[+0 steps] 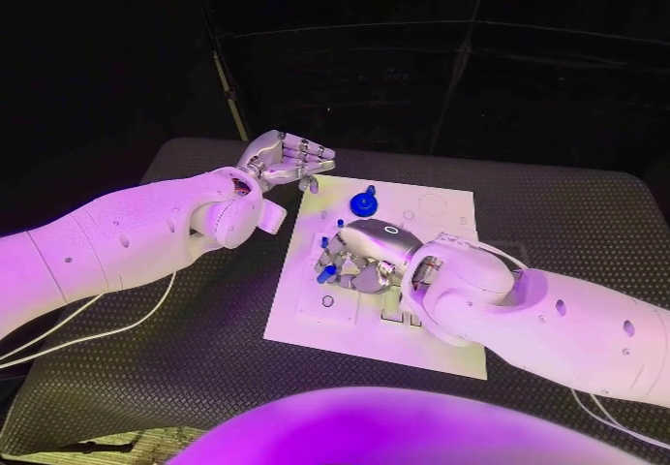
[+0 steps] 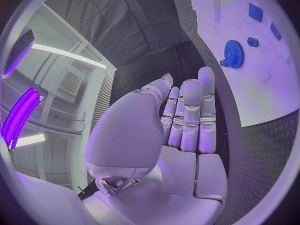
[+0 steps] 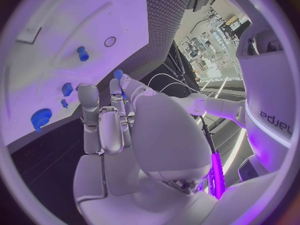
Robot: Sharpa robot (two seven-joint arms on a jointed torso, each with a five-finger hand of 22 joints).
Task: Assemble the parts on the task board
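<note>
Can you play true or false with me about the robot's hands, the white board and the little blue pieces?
1. The right hand is over the task board. True.
2. The left hand is holding the blue gear. False: it holds nothing and hangs beside the board's far left corner, over the black table; the gear sits on the board.
3. The blue gear lies near the board's far edge. True.
4. The board lies on a red table. False: the table is black.
5. The left hand presses on the middle of the board. False: it is off the board's edge, not touching it.
</note>
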